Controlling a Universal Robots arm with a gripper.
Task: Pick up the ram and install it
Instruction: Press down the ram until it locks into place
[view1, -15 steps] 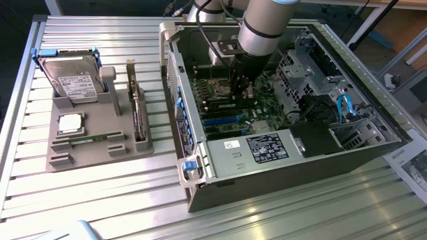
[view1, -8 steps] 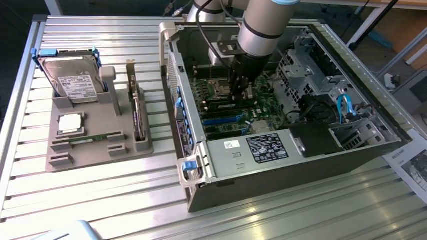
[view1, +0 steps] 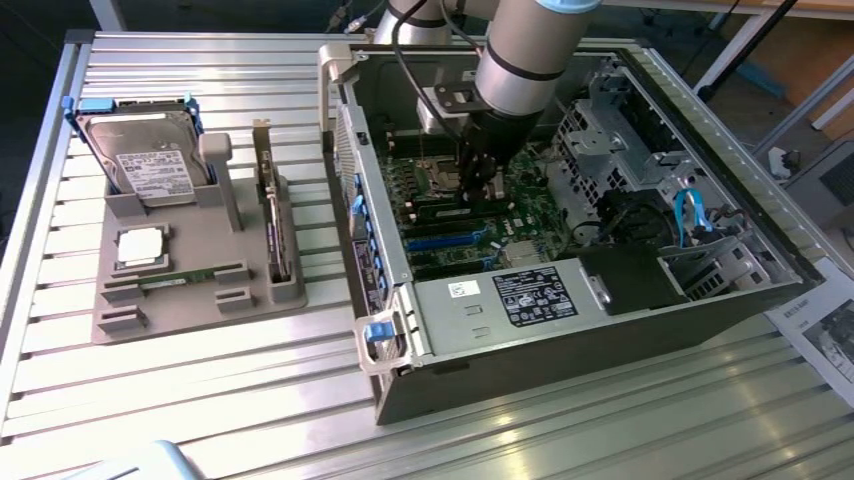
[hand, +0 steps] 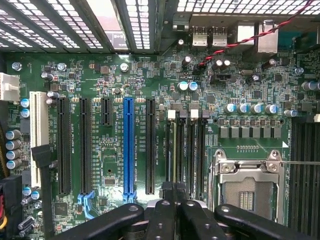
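- Gripper (hand: 172, 210): jaws drawn together, pointing down at the motherboard (hand: 110, 75) inside the open computer case (view1: 574, 340). From the wrist view I cannot tell whether a thin board is pinched edge-on between the dark fingers (hand: 161, 220).
- Memory slots (hand: 185, 145): a group of dark parallel channels with pale end clips, directly below the fingertips and just beside the empty CPU socket (hand: 248, 187). A thin greenish stick can be seen standing in the leftmost one.
- Arm position, exterior view: gripper (view1: 478, 185) low within the case, over the middle of the board.
- Parts tray (view1: 200, 310): on the table to the exterior view's left, well apart from the case. It holds the hard drive (view1: 150, 160), the square CPU chip (view1: 140, 247) and the upright expansion card (view1: 271, 215).
- Ram (view1: 178, 279): a narrow greenish strip, judged to be another ram stick, lies in the tray's rear ram slot near the CPU chip.
- Progress, as a judgement: the ram to install has been picked up and is at the memory slot.
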